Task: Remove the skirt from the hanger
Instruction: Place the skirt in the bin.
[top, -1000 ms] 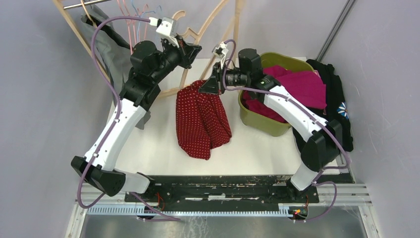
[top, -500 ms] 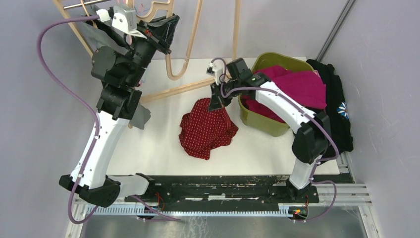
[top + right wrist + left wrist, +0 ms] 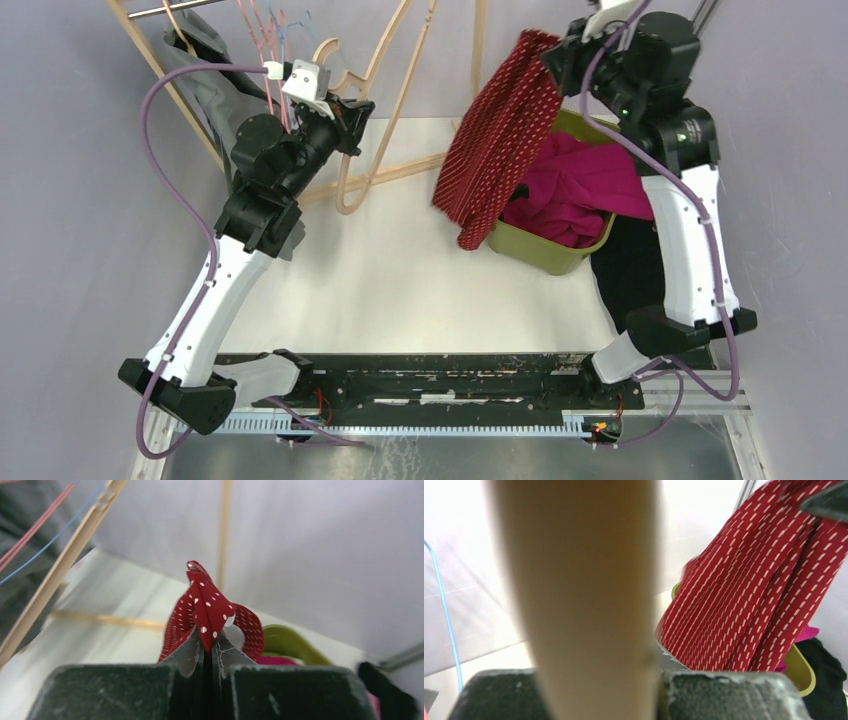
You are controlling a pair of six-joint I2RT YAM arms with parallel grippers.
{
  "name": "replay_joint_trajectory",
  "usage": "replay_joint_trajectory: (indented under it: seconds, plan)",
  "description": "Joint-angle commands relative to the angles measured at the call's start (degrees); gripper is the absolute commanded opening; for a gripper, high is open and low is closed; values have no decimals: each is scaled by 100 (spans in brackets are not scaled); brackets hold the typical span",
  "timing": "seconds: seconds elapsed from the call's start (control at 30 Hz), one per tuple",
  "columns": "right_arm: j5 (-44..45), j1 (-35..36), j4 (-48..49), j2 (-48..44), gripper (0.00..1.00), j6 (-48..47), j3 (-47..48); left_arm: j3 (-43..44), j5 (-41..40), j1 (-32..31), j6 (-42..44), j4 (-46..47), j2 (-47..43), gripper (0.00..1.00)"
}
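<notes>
My right pincer (image 3: 557, 52), clamped on a fold of the red white-dotted fabric skirt (image 3: 500, 130), has hoisted it off the white tabletop (image 3: 400, 270) above the olive-green plastic basket (image 3: 540, 255), while my left pincer (image 3: 352, 108) grips the bare curved wooden hanger (image 3: 589, 580), so the two are parted.

Plain pale grey-lilac walls (image 3: 80, 200) close in a white desk (image 3: 400, 290) on three sides. A wooden rack frame (image 3: 150, 57) leans in the far left corner. A black base plate (image 3: 450, 365) and ribbed aluminium rail (image 3: 400, 425) edge the near side, above what looks like sheet metal (image 3: 450, 460). The light is even and soft.
</notes>
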Motion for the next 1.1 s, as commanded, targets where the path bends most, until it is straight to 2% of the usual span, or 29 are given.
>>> replay_joint_trajectory:
  seconds: [0.0, 0.33, 0.47, 0.63, 0.83, 0.93, 1.07]
  plan:
    - [1502, -287, 880, -351, 1, -408, 157, -87, -213, -4, 384, 108, -390, 3]
    - [3243, -539, 2175, -485, 1, -1749, 302, -245, -203, -2, 461, 77, -435, 3]
    - [3377, -644, 2351, -306, 1, -2093, 585, -271, -226, 1, 483, 18, -440, 3]
    - [3449, -827, 2484, -281, 1, -2350, 235, -275, -268, -2, 530, -51, -440, 3]
    - [2611, -950, 2192, -341, 1, -1150, -1361, -256, -389, -2, 506, -92, -343, 3]
    - [1847, -950, 2176, -300, 1, -296, -2343, -151, -589, -8, 464, -174, -216, 3]
    - [854, -954, 2338, -251, 1, 924, -3189, 202, -977, -4, 477, -433, 55, 3]
